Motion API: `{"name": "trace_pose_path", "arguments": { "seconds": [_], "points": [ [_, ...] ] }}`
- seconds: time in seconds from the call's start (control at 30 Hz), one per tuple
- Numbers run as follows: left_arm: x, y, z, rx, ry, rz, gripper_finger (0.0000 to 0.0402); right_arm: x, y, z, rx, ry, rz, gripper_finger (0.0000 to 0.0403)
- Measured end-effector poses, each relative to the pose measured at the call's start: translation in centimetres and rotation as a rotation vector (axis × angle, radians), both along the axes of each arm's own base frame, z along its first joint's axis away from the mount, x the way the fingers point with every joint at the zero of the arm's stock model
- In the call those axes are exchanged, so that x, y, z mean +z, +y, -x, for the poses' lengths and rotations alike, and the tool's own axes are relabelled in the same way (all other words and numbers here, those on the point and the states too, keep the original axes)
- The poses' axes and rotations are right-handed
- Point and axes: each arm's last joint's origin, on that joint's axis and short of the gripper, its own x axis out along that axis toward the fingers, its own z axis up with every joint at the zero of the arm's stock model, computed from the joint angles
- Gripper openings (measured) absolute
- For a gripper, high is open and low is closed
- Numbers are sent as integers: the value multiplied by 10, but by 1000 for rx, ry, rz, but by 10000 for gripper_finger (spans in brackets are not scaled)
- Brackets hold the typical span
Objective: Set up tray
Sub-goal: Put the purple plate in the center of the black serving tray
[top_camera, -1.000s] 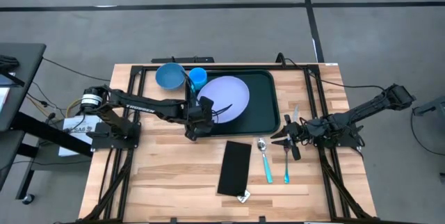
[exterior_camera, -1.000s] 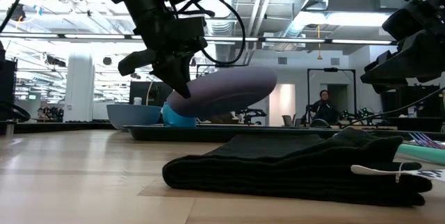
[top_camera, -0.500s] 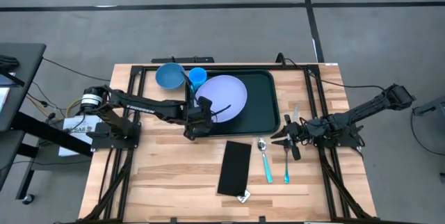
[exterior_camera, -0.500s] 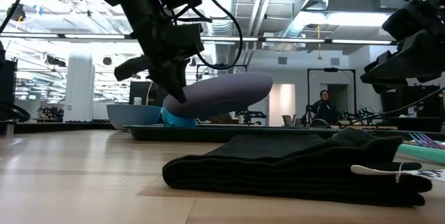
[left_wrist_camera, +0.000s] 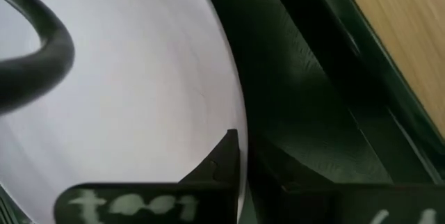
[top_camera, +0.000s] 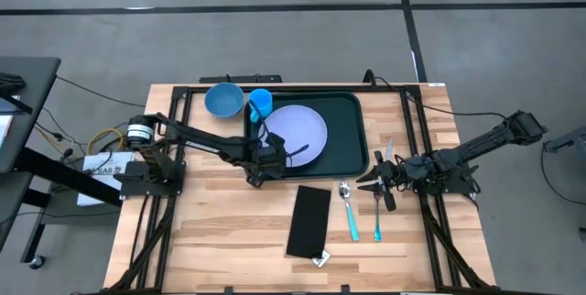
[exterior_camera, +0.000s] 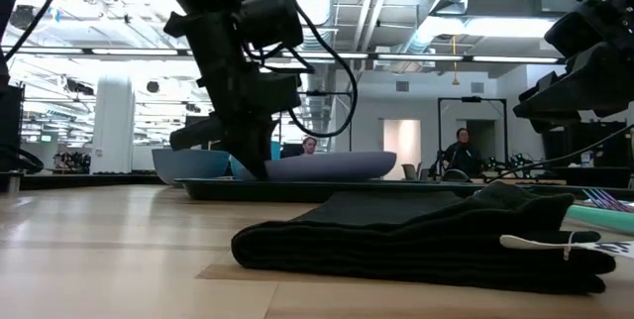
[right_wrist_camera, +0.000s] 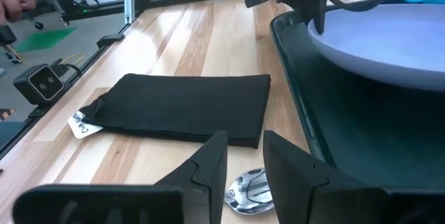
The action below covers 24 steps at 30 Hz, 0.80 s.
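left gripper (top_camera: 263, 156) clamped on lavender plate (top_camera: 300, 132) rim inside the tray (top_camera: 352, 144); right gripper (top_camera: 369, 183) fingers slightly apart, spoon (right_wrist_camera: 245, 188) just ahead.

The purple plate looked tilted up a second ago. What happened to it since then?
The left gripper, shut on the plate's rim, lowered the plate until it lies level in the green tray. The blue bowl, blue cup, black cloth, spoon, fork and the right gripper stayed put.
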Motion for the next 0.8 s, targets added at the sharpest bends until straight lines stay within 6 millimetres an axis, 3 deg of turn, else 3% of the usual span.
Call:
{"name": "trace_pose_path", "arguments": {
  "seconds": [0.8],
  "points": [
    [-1,-10,1,17,4,2,6,0,0,0,0,1,0,87]
  ]
}}
